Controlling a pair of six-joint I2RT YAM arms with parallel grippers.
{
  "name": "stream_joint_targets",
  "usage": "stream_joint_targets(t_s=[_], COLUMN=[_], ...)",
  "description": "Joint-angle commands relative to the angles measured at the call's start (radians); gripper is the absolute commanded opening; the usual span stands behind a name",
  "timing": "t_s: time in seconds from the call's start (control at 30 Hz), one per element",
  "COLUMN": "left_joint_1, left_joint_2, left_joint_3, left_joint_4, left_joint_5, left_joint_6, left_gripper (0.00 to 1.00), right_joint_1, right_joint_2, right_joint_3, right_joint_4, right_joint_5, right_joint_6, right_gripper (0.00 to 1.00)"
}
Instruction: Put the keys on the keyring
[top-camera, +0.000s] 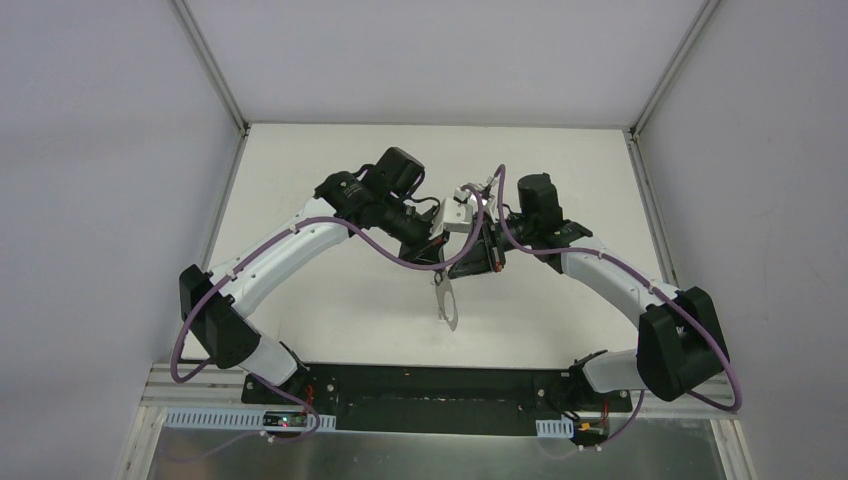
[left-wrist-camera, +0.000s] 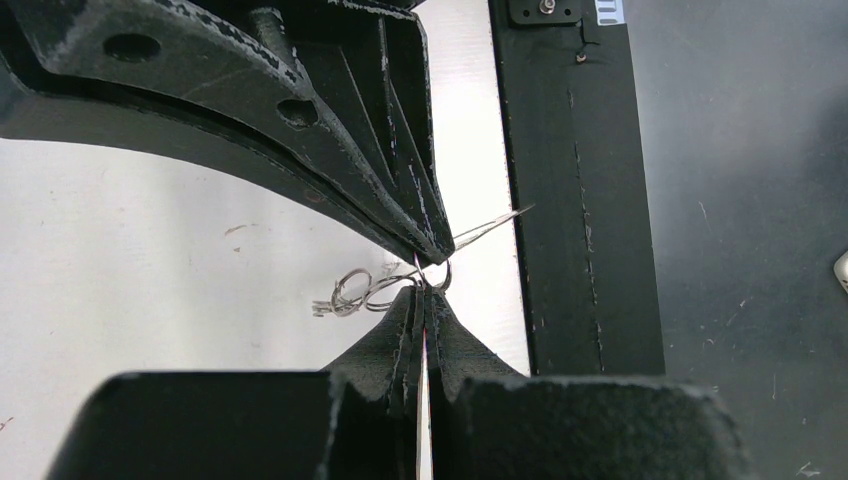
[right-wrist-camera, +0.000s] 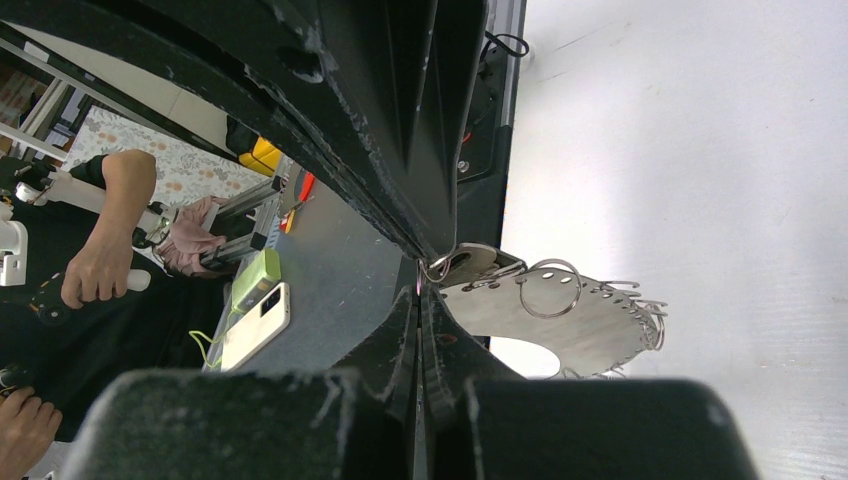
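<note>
Top view: we are seeing both arms meeting at frame centre. Left gripper (left-wrist-camera: 432, 272) is clenching thin wire of keyring (top-camera: 448, 300), with small silvery rings (left-wrist-camera: 350, 292) dangling just left of fingertips. Right gripper (right-wrist-camera: 430, 272) is clamping keyring rim at its tips. Keyring is hanging just below both grippers, over table (top-camera: 330, 310); contact with table unclear. We are not making out keys in any view.
</note>
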Motion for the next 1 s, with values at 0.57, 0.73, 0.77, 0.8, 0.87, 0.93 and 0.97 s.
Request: stream_joint_targets(t_s=[0.57, 0.73, 0.77, 0.8, 0.87, 0.93, 0.97], left_joint_1=[-0.002, -0.002, -0.002, -0.002, -0.002, -0.002, -0.002], left_joint_2=[0.007, 0.007, 0.004, 0.002, 0.001, 0.001, 0.002], left_joint_3=[0.038, 0.033, 0.031, 0.028, 0.023, 0.021, 0.021], left_joint_4=[-0.053, -0.077, -0.078, -0.078, -0.078, -0.076, -0.077], left_joint_5=[0.034, 0.030, 0.028, 0.030, 0.034, 0.039, 0.040], left_joint_6=[0.034, 0.055, 0.058, 0.059, 0.059, 0.060, 0.059], left_gripper=[0.00, 0.00, 0.00, 0.00, 0.00, 0.00, 0.00], right_joint_1=[0.000, -0.002, -0.004, -0.005, -0.004, -0.004, -0.005], right_joint_2=[0.001, -0.001, -0.001, 0.001, 0.002, 0.004, 0.004], right_joint_3=[0.043, 0.043, 0.044, 0.044, 0.045, 0.047, 0.047], right_joint_4=[0.006, 0.008, 0.008, 0.008, 0.008, 0.008, 0.008], right_joint_5=[-0.015, -0.017, -0.017, -0.017, -0.018, -0.020, -0.019], right_joint_6=[-0.034, -0.034, -0.032, -0.032, -0.031, -0.029, -0.028], right_gripper=[0.00, 0.00, 0.00, 0.00, 0.00, 0.00, 0.00])
